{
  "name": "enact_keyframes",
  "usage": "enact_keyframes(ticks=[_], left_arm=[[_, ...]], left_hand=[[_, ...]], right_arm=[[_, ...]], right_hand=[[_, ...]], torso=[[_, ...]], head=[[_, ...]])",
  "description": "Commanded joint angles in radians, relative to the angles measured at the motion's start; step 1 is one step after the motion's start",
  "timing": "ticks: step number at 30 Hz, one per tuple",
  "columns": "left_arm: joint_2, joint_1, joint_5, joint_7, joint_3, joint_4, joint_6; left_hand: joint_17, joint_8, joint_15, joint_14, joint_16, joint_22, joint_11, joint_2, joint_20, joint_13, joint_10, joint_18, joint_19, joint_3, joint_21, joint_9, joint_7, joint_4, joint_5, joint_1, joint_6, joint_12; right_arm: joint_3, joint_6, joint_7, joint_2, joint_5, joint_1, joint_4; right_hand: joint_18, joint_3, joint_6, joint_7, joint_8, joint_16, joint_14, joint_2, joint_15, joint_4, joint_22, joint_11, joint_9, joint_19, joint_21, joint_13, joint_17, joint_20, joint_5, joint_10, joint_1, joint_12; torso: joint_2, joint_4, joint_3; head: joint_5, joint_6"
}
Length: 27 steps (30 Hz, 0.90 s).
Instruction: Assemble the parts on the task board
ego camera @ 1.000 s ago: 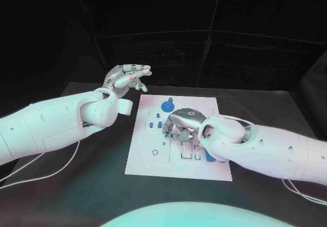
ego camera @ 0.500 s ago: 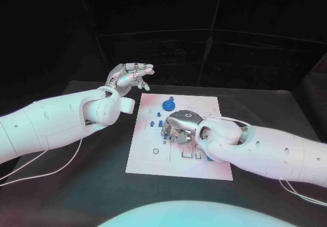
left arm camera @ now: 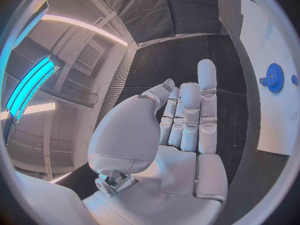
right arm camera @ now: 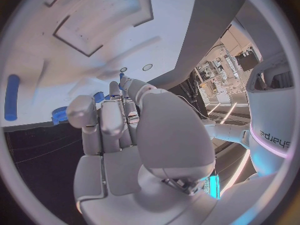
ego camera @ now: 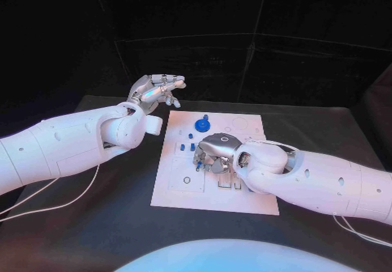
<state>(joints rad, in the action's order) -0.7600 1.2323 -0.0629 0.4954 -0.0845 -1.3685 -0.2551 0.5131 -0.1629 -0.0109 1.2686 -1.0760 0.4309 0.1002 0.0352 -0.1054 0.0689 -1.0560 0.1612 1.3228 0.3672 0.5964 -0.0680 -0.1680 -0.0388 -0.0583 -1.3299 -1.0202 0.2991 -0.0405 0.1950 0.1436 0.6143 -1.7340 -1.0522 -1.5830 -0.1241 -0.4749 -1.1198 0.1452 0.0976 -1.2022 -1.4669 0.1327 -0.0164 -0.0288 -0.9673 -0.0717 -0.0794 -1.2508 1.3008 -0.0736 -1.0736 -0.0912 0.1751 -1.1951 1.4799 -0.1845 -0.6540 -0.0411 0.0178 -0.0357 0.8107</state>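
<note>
Head view: right hand (ego camera: 214, 152) bends palm-down over the middle of the task board (ego camera: 175, 190), fingers curled among the small blue parts (ego camera: 186, 148); whether it grips one cannot be told. Left hand (ego camera: 155, 89), raised beyond the board's far left corner, holds nothing, fingers loosely apart. A blue gear (ego camera: 201, 124) lies flat near the far edge.

Head camera looking down on task board (ego camera: 214, 164), 2 wrist cameras behind their hands, sharing it

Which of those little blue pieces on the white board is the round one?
The blue gear at the board's far end. It is a wide disc; the other blue pieces are small, narrow pegs.
</note>
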Motion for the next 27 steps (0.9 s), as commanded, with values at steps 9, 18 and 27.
enact_keyframes(ticks=[9,18,27], left_arm=[[0.0,0.002,-0.003,0.0,0.0,0.002,0.015],[0.001,0.002,-0.003,-0.002,0.0,0.006,0.015],[0.002,0.002,-0.003,-0.003,0.0,0.008,0.016]], left_hand=[[0.0,-0.006,0.002,-0.008,0.002,-0.002,0.0,0.002,0.002,-0.001,0.009,0.02,-0.006,-0.001,-0.005,-0.001,-0.005,-0.004,-0.003,-0.005,0.004,0.003],[0.0,-0.006,0.002,-0.008,0.002,-0.002,0.0,0.002,0.002,-0.001,0.009,0.02,-0.006,-0.001,-0.005,-0.001,-0.005,-0.004,-0.003,-0.005,0.004,0.003],[-0.003,-0.006,0.001,-0.009,0.002,-0.002,0.001,0.003,0.001,-0.001,0.01,0.02,-0.006,-0.002,-0.005,-0.001,-0.006,-0.003,-0.004,-0.003,0.005,0.004]], right_arm=[[-0.001,-0.028,0.004,-0.005,-0.009,0.002,0.002],[-0.002,-0.034,0.003,-0.011,-0.009,0.003,0.007],[-0.003,-0.054,0.014,-0.019,-0.015,0.005,0.012]], right_hand=[[0.007,0.003,0.001,0.002,-0.006,0.0,-0.029,-0.001,0.005,0.002,0.001,-0.002,0.001,0.0,0.004,0.001,0.001,-0.003,0.001,0.002,-0.015,0.004],[0.007,0.003,0.001,0.002,-0.006,0.0,-0.029,-0.001,0.005,0.002,0.001,-0.002,0.001,0.0,0.004,0.001,0.001,-0.003,0.001,0.002,-0.015,0.004],[0.007,0.005,0.0,0.002,-0.006,0.001,-0.029,-0.001,0.005,0.002,0.003,-0.002,0.001,0.002,0.003,0.001,0.002,-0.004,0.001,0.002,-0.02,0.005]], torso=[[0.0,-0.0002,0.0001],[0.0,-0.0001,-0.0005],[0.0,0.0001,-0.0001]], head=[[-0.001,0.002],[-0.002,0.004],[-0.002,0.006]])
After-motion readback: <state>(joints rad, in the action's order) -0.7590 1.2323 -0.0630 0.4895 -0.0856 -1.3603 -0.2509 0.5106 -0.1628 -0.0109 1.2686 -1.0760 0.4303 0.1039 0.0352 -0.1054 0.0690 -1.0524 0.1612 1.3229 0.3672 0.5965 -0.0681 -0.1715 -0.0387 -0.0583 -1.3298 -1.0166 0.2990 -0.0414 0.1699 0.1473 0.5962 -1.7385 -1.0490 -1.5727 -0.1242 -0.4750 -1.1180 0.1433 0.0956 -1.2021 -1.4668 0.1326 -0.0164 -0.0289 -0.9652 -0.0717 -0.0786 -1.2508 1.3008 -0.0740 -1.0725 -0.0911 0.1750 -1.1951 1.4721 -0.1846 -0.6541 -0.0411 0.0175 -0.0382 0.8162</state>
